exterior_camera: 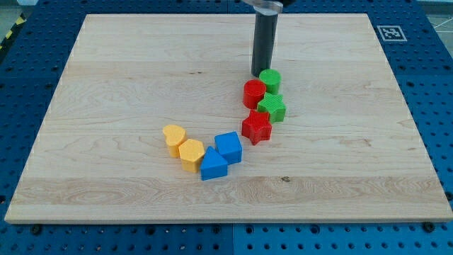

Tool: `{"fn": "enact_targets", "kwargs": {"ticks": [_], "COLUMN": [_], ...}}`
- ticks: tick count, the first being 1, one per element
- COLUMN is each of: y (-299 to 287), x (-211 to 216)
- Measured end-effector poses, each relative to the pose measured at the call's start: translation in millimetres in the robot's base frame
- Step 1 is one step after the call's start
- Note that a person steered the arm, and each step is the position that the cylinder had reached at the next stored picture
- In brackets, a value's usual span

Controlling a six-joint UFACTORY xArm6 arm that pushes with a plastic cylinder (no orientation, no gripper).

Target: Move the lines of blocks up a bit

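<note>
My tip (260,73) rests on the wooden board (127,85), touching or almost touching the upper left of the green cylinder (270,78). Below it sit the red cylinder (254,93), the green star-shaped block (272,108) and the red star-shaped block (256,126), forming a short line running down. Lower left lies a second line: the blue cube (228,146), the blue triangular block (213,164), the yellow hexagonal block (191,154) and the yellow heart-shaped block (173,137).
The board lies on a blue perforated table (432,92). A black-and-white marker tag (391,32) sits off the board's top right corner.
</note>
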State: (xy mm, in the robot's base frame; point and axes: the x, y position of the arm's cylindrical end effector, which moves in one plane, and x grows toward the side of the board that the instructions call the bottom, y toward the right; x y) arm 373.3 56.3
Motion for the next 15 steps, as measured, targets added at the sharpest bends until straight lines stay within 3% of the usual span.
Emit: {"fn": "enact_targets", "kwargs": {"ticks": [1,2,4,7,12,14,15], "y": [0.0,0.0,-10.3,-68.6,-55.8,-35.2,-25.6], "x": [15.9,-1.3,-91.4,10.1,124.5,127.5,87.5]}}
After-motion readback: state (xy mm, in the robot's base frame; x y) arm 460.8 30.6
